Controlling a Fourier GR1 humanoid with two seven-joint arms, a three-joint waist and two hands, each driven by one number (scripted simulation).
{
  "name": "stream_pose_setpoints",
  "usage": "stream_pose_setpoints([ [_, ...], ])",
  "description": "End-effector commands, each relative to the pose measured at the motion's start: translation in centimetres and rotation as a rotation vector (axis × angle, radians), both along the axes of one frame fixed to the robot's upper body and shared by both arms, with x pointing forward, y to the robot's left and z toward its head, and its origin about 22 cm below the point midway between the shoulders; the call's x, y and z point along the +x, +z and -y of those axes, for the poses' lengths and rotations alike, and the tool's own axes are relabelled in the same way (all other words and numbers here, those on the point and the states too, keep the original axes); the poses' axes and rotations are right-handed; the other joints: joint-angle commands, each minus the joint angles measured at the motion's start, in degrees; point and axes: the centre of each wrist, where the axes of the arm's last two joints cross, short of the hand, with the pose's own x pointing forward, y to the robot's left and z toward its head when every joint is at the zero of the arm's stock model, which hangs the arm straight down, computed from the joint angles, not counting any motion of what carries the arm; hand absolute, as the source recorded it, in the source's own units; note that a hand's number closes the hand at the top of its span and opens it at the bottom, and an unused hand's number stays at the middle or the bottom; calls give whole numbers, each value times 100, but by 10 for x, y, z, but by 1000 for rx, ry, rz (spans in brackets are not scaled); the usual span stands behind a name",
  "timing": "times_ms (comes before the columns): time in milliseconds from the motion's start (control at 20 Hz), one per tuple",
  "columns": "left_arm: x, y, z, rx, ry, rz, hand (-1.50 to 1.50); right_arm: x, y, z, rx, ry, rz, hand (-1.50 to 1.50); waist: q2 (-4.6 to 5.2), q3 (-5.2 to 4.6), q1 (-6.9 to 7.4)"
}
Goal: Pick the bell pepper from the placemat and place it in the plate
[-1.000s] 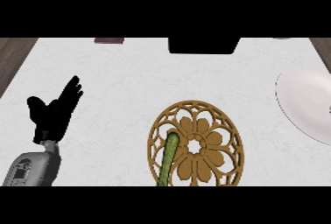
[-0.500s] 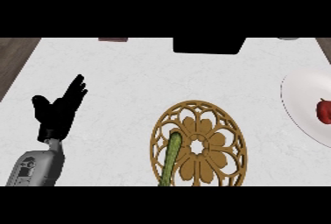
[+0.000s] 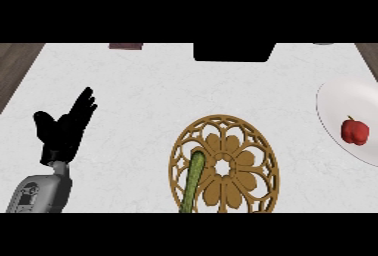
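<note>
A red bell pepper (image 3: 355,131) lies on the white plate (image 3: 336,107) at the right edge of the head view. The round wooden openwork placemat (image 3: 225,165) sits at the lower middle, with a long green vegetable (image 3: 193,180) lying along its left side. My left hand (image 3: 63,130) rests open at the left, fingers up, well apart from the placemat. My right hand does not show.
A black box (image 3: 233,52) stands at the back middle of the white counter. A small dark object (image 3: 125,46) lies at the back left. Brown wooden floor shows past the counter's left edge (image 3: 16,70).
The view has hardly shifted, and the plate shows about as much as before at the right. The red pepper now shows whole on it, where just before it showed only in part. The left hand stays still.
</note>
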Motion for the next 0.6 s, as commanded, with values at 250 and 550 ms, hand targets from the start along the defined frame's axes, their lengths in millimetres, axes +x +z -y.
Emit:
stream_pose_setpoints([
  [250, -13, -15, -3, 9, 19, -10, 0, -4, 21, 18, 427, 162, -59, -150, -52, -17, -108],
  [550, -7, -9, 2, 5, 7, -6, 0, -19, 17, 30, 530, 204, -240, -150, -2, 2, -88],
])
